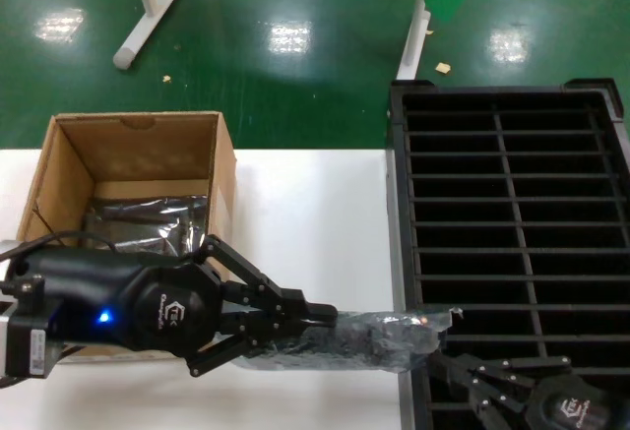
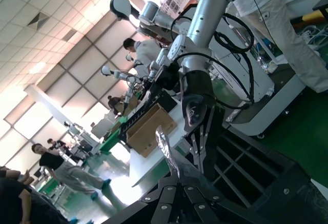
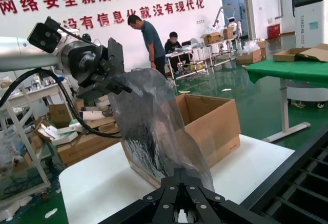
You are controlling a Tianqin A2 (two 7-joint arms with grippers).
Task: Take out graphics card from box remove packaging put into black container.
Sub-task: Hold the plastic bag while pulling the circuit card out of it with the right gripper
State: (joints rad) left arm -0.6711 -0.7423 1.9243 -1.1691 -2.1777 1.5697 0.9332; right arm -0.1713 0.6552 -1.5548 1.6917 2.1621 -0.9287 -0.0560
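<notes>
In the head view, the left gripper (image 1: 320, 317) is closed tight on one end of the packaging (image 1: 379, 339). The shiny bag stretches across the white table (image 1: 305, 214) to the edge of the black container (image 1: 512, 223). A dark, lumpy shape shows through the bag; it may be the graphics card. The right gripper (image 1: 455, 363) holds the other end of the bag, over the near slots of the container. The box (image 1: 133, 169) stands on the table behind the left arm, with another grey bag inside.

In the left wrist view, the bag runs between the two grippers.

In the right wrist view, the bag rises from the right gripper (image 3: 180, 175) toward the left gripper (image 3: 120, 85), in front of the box (image 3: 210, 126).
</notes>
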